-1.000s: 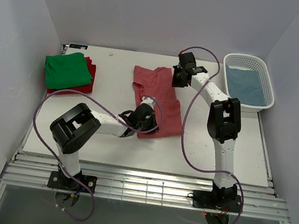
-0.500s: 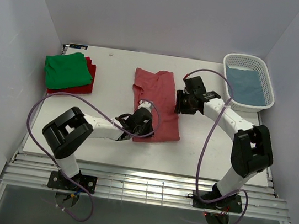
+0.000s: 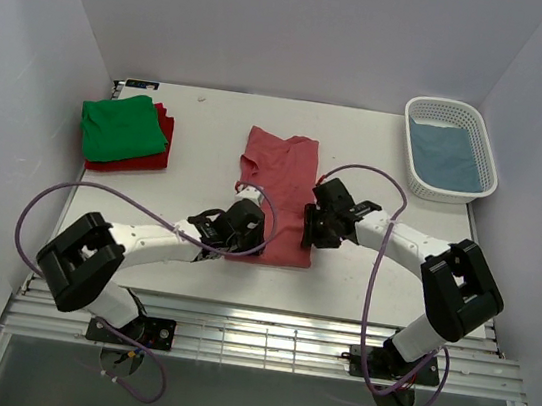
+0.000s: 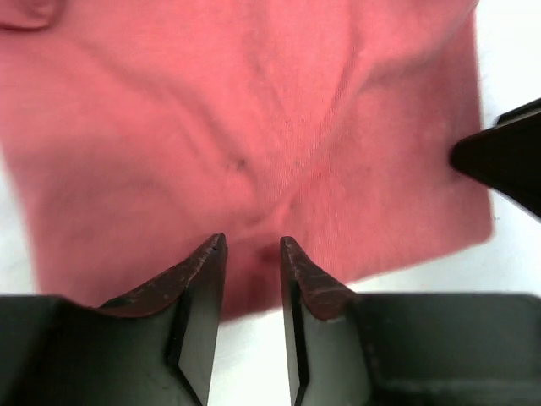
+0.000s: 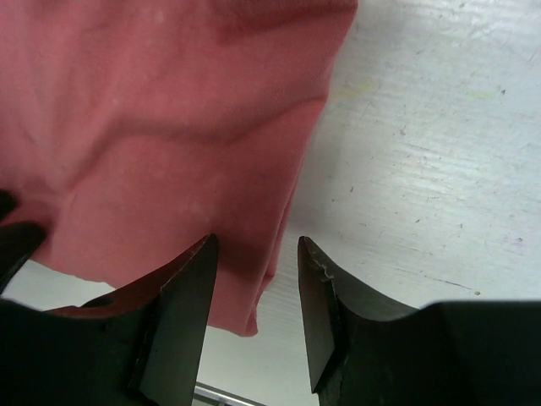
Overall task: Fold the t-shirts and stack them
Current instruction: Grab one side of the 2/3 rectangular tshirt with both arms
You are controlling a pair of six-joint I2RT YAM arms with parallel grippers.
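Note:
The dusty pink-red t-shirt [image 3: 280,189] lies flat as a long narrow strip in the middle of the table. My left gripper [image 3: 250,232] is at its near left corner. In the left wrist view the left gripper [image 4: 252,245] stands open over the near hem of the shirt [image 4: 254,118], nothing pinched. My right gripper [image 3: 311,229] is at the shirt's near right edge. There the right gripper [image 5: 258,247] is open, straddling the folded edge of the shirt [image 5: 161,127]. A folded green t-shirt [image 3: 120,126] lies on a dark red t-shirt [image 3: 161,146] at the far left. The grey-blue t-shirt [image 3: 446,155] lies in the basket.
The white lattice basket [image 3: 444,105] stands at the far right corner. Bare white table [image 5: 423,161] runs to the right of the shirt. The table's near edge and metal rails [image 3: 264,323] are just to the near side of both grippers. Purple cables loop from both arms.
Both grippers have opened and let go of the pink-red shirt. The right arm swung from the shirt's far end to its near right edge. The shirt now lies narrower, straighter and closer.

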